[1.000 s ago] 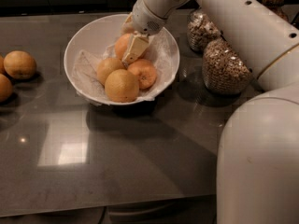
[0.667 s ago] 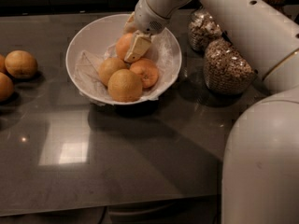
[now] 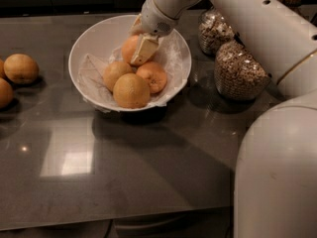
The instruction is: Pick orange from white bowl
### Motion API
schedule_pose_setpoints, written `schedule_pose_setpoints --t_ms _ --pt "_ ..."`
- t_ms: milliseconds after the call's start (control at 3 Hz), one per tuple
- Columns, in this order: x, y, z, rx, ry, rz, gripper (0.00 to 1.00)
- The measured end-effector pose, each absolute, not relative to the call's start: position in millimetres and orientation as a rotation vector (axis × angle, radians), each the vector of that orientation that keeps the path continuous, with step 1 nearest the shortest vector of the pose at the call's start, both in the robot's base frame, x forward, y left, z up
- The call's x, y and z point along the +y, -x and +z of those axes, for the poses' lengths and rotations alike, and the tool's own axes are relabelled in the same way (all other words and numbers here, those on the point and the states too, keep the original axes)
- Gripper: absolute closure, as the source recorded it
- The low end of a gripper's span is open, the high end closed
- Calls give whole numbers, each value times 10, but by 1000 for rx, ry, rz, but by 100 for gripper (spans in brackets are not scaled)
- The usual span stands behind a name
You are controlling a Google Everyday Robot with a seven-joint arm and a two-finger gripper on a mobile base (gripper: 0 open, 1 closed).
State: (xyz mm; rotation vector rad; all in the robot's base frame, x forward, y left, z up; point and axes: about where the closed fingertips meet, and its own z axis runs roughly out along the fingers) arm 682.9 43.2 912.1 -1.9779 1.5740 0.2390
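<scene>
Next to nothing has moved in the last second: the end effector (image 3: 144,48) is at the same spot over the back of the white bowl (image 3: 75,58), and the orange (image 3: 129,47) has not risen.

- Far left of the bench (image 3: 148,172): three pale fruits (image 3: 20,68), well apart from the bowl.
- In the bowl: three other fruits (image 3: 131,90) in front. The orange is behind them, near the rear wall.
- The end effector touches the orange's right face. I cannot tell whether it is gripping or loose.
- Right of the bowl: two cereal jars (image 3: 240,73).
</scene>
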Motion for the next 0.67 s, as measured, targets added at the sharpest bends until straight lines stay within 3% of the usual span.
schedule_pose_setpoints --t_ms 333,667 --pt "433 -6829 9121 1574 1978 239 99" --pt "435 -6829 9121 1574 1978 240 100"
